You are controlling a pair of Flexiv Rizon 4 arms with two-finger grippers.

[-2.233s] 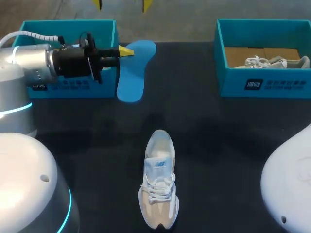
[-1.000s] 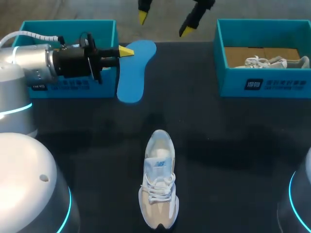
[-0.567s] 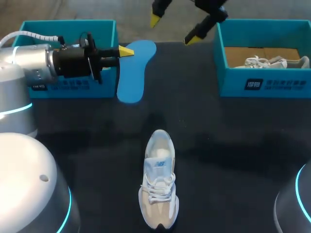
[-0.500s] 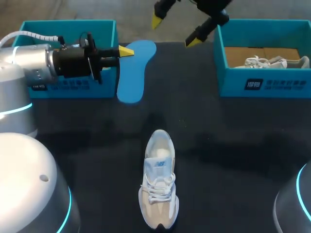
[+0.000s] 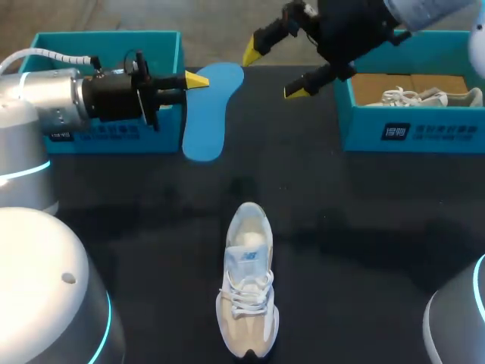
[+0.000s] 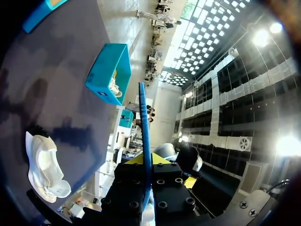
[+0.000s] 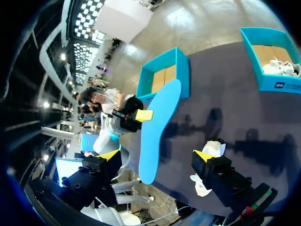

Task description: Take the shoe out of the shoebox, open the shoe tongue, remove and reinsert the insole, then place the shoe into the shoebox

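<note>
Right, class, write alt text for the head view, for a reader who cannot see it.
The left gripper holds a blue insole by one end over a dark table, with the open right gripper hovering close beside it. A pale shoe lies mid-table; a teal shoebox stands far left, and a second shoebox far right holds another shoe.

Dark matte table — soft blurred shadows across its top

insole: smooth, matt | shoe: mesh cloth, cord laces | shoebox: matt card | table: matt, dark
</note>
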